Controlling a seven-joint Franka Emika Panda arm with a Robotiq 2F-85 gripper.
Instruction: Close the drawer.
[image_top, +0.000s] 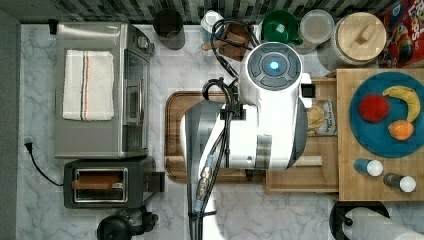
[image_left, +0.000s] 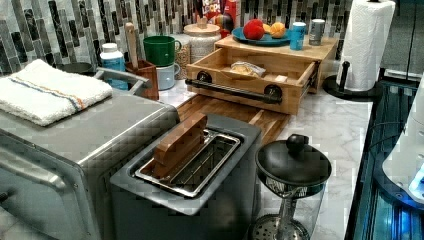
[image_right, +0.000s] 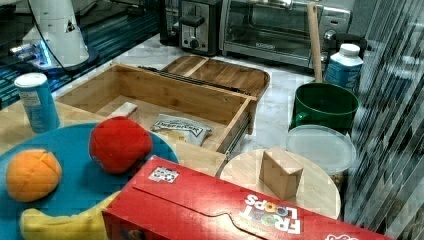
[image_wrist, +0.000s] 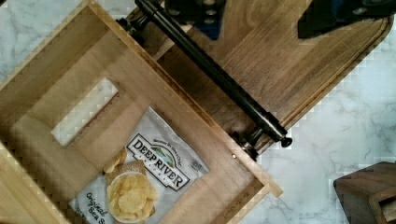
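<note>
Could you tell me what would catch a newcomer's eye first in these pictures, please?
Probably the shallow light-wood drawer, pulled wide open with its long black bar handle over the darker brown cutting board; a white bag of potato chips lies inside. Next, the round blue plate on the wooden top above it, holding a red ball-like fruit, a yellow banana and an orange. In the top view, the bulky white robot arm hangs over the drawer.

Light-wood drawer (image_wrist: 56, 65), black bar handle (image_wrist: 212, 74); white chip bag (image_wrist: 140, 182), dark lettering; brown cutting board (image_wrist: 285, 60); grey-veined white marble counter (image_wrist: 345, 121).
</note>
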